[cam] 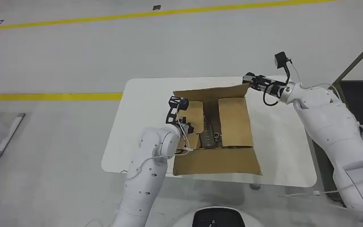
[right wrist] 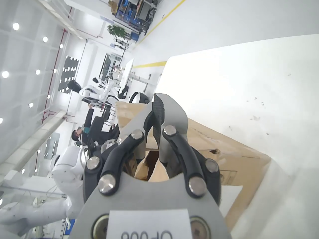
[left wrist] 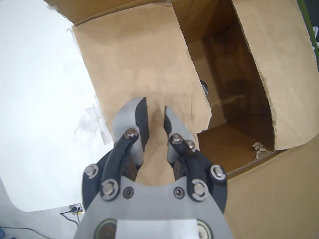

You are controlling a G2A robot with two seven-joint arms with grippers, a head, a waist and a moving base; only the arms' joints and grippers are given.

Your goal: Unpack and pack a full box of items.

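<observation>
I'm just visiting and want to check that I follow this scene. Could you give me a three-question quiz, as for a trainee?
1. What does the left end effector hold?
2. Which one is shut on the far flap? A) left end effector B) right end effector
3. True or false: the box stands on the floor.
Key: 1 nothing, it is open above an inner flap; 2 B; 3 false, it stands on the table.

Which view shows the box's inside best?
Left wrist view: it looks down between the inner flaps deep into the box. Top view gives a narrow, shadowed gap between flaps; right wrist view catches outer cardboard, only a small glimpse of the interior.
</observation>
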